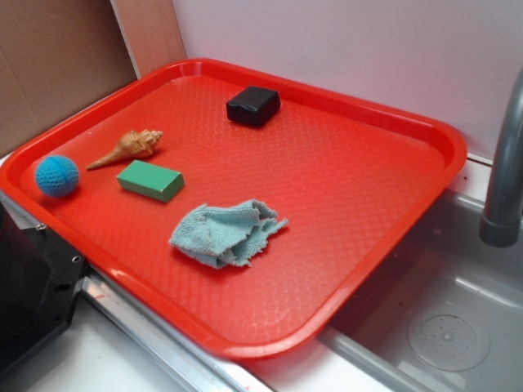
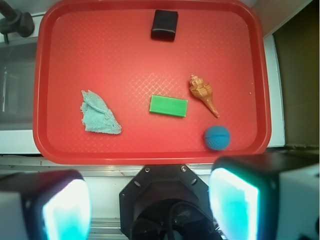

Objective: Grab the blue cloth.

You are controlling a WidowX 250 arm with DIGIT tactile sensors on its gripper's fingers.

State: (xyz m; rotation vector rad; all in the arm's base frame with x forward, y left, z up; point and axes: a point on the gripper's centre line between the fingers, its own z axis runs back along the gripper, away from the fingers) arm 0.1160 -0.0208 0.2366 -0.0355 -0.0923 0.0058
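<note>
- On the red tray [image 2: 50, 60], the blue cloth [image 2: 100, 114] lay crumpled at nine o'clock of the green block [image 2: 168, 106].
- Shell [image 2: 203, 94], blue ball [image 2: 217, 137] and black block [image 2: 164, 24] shared the tray.
- Gripper [image 2: 150, 200] hung released, fingers apart.

Exterior cam: sits low off one corner of the red tray [image 1: 425, 131], looks obliquely down across it toward a pale wall; fairly near, tray fills most of frame, sink [image 1: 449, 327] and faucet [image 1: 502, 163] at right edge.

Wrist cam: high above, looks nearly straight down; whole tray [image 2: 50, 150] in view, so farther out. Gripper [image 2: 150, 200] fingers blurred at bottom edge.

Shared: tray w/ cloth [image 1: 225, 233] [image 2: 100, 114], green block [image 1: 150, 180] [image 2: 168, 106], shell [image 1: 127, 148] [image 2: 202, 93], ball [image 1: 56, 175] [image 2: 217, 137], black block [image 1: 253, 105] [image 2: 164, 24].
</note>
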